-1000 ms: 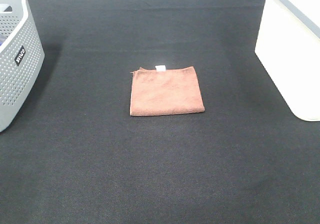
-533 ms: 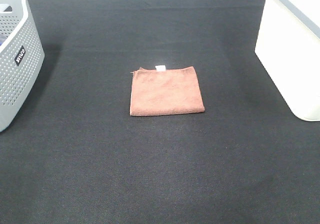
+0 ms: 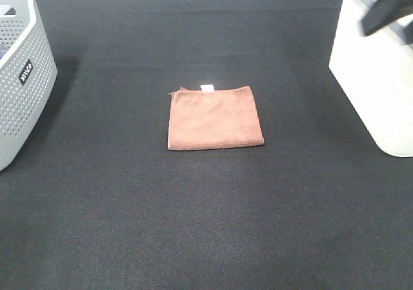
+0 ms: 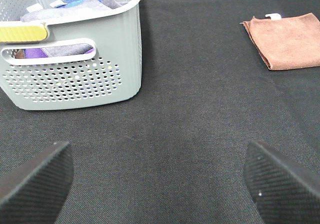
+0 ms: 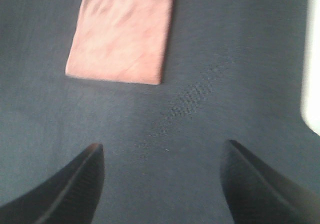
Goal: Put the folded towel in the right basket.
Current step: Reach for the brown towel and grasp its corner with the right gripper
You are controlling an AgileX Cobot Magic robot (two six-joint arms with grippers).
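Note:
The rust-brown folded towel (image 3: 215, 118) lies flat in the middle of the black table, its small white tag on the far edge. It also shows in the left wrist view (image 4: 287, 39) and the right wrist view (image 5: 122, 34). The white solid-walled right basket (image 3: 377, 70) stands at the right edge. My right gripper (image 5: 162, 184) is open and empty, well short of the towel; a dark blurred part of that arm (image 3: 387, 9) shows over the white basket. My left gripper (image 4: 160, 181) is open and empty, near the grey basket and far from the towel.
A grey perforated basket (image 3: 19, 77) with a black label stands at the left edge; in the left wrist view (image 4: 75, 74) it holds several coloured cloths. The black table mat (image 3: 193, 219) stretches around the towel.
A dark blurred part of the right arm has come into the top right corner of the exterior view. The towel and both baskets have not moved.

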